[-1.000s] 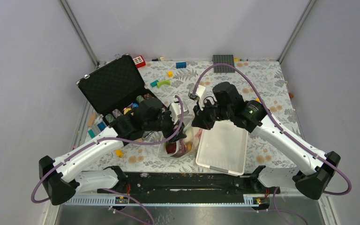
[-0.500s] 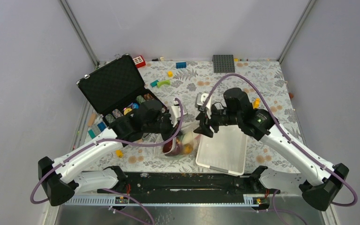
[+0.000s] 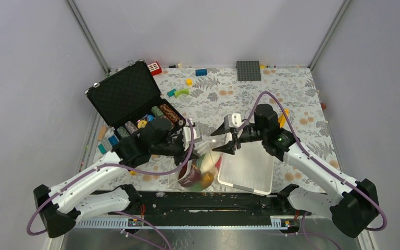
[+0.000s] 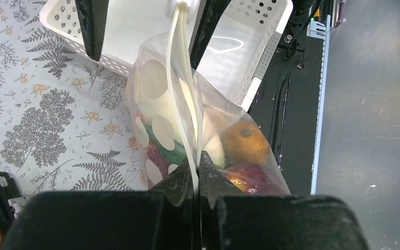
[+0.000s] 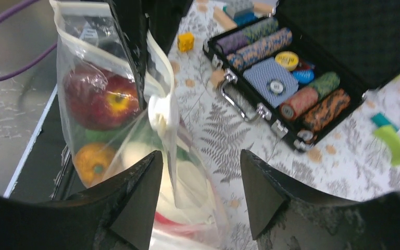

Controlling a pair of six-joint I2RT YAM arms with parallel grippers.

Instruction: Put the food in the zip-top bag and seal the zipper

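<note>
- My left tool is clamped on the mouth edge of the clear floppy plastic zip-top bag, right on its thin press-seal zipper.
- My right tool stands open, facing the bag and gripping nothing.
- Toy food sits inside the bag, just beside the white slotted plastic basket on the floral bench.
</note>
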